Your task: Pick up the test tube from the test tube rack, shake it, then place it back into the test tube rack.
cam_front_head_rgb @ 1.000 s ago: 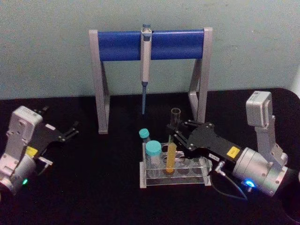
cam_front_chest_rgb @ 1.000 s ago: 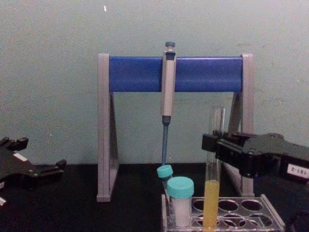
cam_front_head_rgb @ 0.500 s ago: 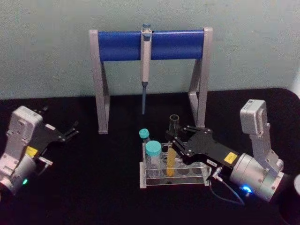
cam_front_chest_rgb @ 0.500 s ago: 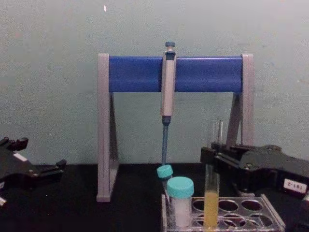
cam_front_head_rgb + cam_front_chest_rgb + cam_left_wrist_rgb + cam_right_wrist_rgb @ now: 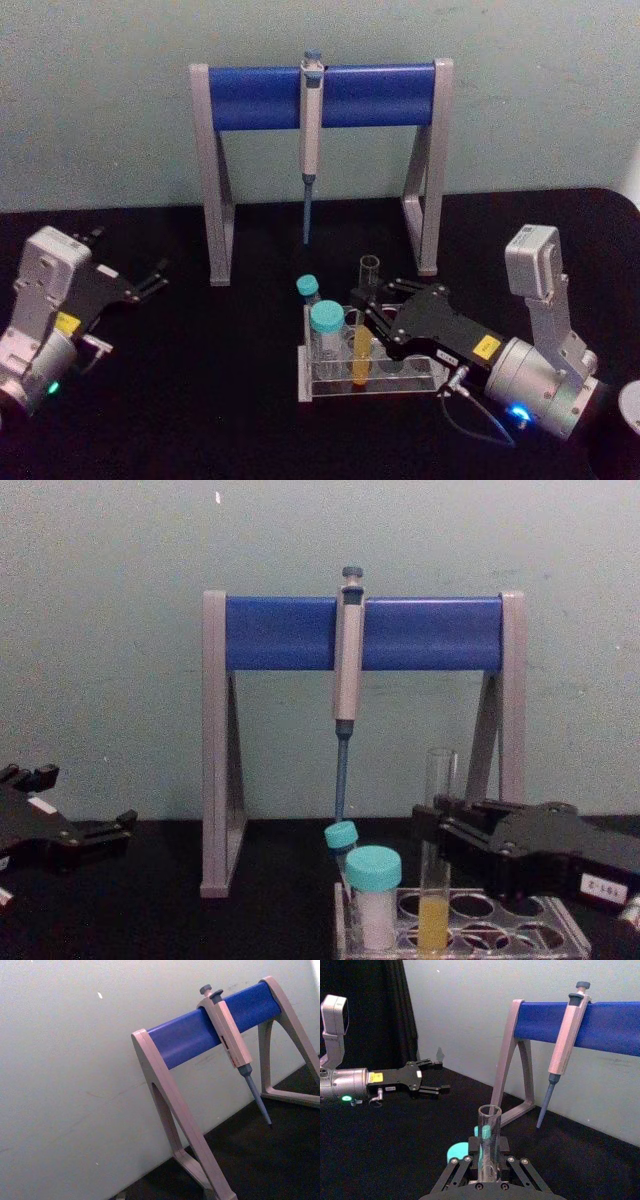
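You've got the right gripper [image 5: 368,312] clamped on the test tube [image 5: 364,330], holding it on the upper clear glass above the yellow-orange liquid. The tube stands upright in a hole of the test tube rack [image 5: 372,382], in the row nearer the robot, just right of the wide teal-capped jar [image 5: 327,330]; I judge it seated or nearly so, but the tube's bottom isn't clear enough to confirm. Treat the tube as light, stiff, smooth thin glass: slippery and breakable, and uncapped, so any tilt can spill. Grip high on the bare glass, light squeeze, and move straight up or down along the hole. Room is tight left of the tube, with the jar and the small teal-capped tube [image 5: 308,290] close by. Behind the rack the pipette [image 5: 310,140] hangs from the blue-barred stand [image 5: 322,95], so watch height there. Right of the rack and toward the robot it's open black table [image 5: 200,400]. The left gripper [image 5: 150,280] is parked well left of the rack, fingers apart.
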